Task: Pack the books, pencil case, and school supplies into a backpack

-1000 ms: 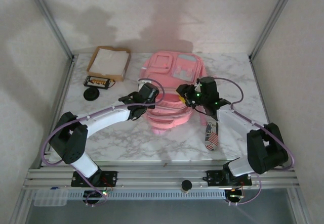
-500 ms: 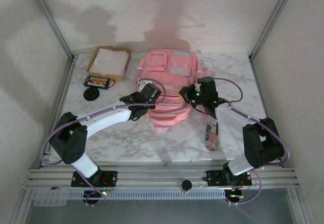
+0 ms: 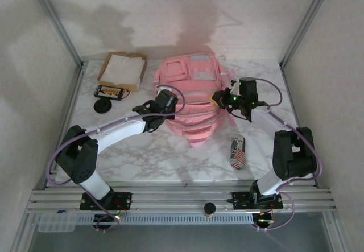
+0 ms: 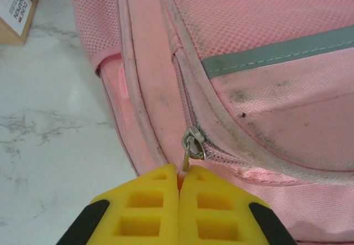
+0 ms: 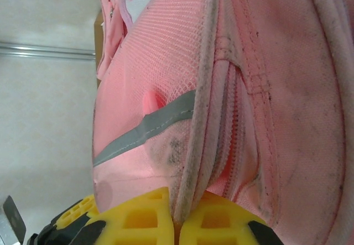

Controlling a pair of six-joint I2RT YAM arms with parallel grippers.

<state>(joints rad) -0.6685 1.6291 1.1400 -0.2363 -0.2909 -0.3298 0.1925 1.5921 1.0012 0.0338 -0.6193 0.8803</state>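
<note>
Top view: pink backpack [image 3: 190, 87] lies on the marble table [image 3: 142, 155], centre to far side; left gripper [image 3: 169, 104] is at its left edge, right gripper [image 3: 218, 99] at its right edge, both touching the fabric; claw state can't be told from here; flag-print pencil case [image 3: 238, 152] lies near right, apart from the backpack; cardboard tray [image 3: 122, 71] with a white sheet sits far left; small black holder [image 3: 110, 91] and black disc [image 3: 102, 105] lie just near of the tray.

Left wrist view: yellow fingers [image 4: 146, 212] are pressed together, pinching the metal zipper pull [image 4: 192, 144] on the backpack's side seam; zipper looks partly open; tray corner at top left.

Right wrist view: yellow fingers [image 5: 138, 220] are pressed together on a raised seam fold of the backpack beside a zipper line; grey reflective strip [image 5: 149, 129] crosses the mesh panel.
</note>
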